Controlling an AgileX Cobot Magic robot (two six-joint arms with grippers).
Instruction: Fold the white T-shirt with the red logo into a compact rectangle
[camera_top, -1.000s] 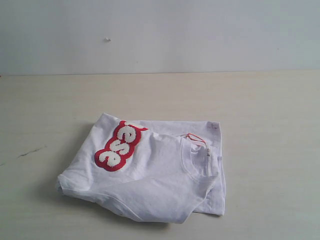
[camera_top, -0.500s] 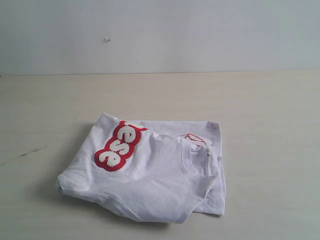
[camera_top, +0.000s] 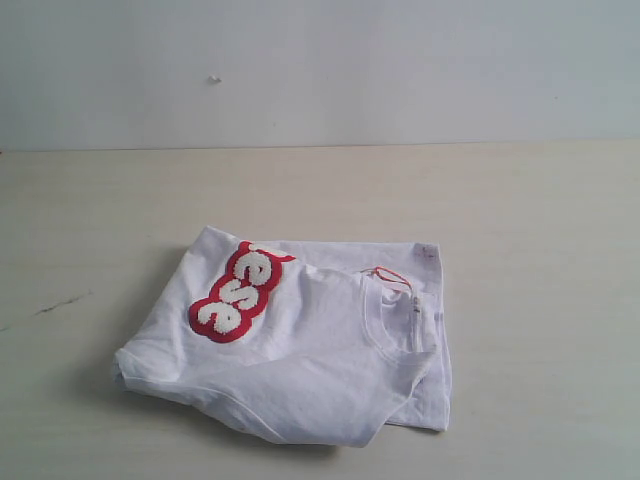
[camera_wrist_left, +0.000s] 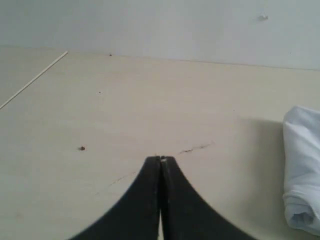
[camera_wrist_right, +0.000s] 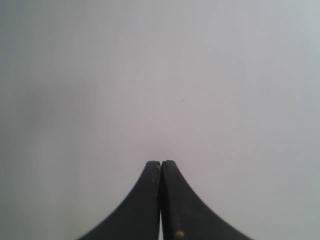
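White cotton short-sleeved T-shirt (camera_top: 300, 350), lying as a lumpy folded bundle on the pale wood-look table (camera_top: 540, 200), toward the near side of the exterior view. Red-outlined patch logo (camera_top: 238, 292) with fuzzy white letters face up on the left part of the bundle (only "ese" or so readable, the remainder hidden by a fold). Ribbed round collar (camera_top: 385, 318) and small orange neck tag (camera_top: 392, 275) showing toward the right, a lower layer poking out past the top one on the right and far sides.

Left black gripper (camera_wrist_left: 161, 160) clenched tight with nothing in it, hanging over bare table, apart from the shirt's rolled edge at the side of its wrist view. Right black gripper (camera_wrist_right: 161, 162) same deal: pinched closed, empty, pointed at plain grey-white wall (camera_wrist_right: 160, 75). Neither one anywhere in the exterior view.

Reads like the tail end of the job, folds basically in and both arms parked clear. Not exactly a crisp rectangle though: near edge bulgy, left corner rounded, layers not lined up. Any remaining move probably a tidy-up: opening a claw, coming down on the loose near-right corner, pinching only the top layers and squaring them over the layer beneath. Thin cotton, so easy to drag the whole bundle instead of one layer.
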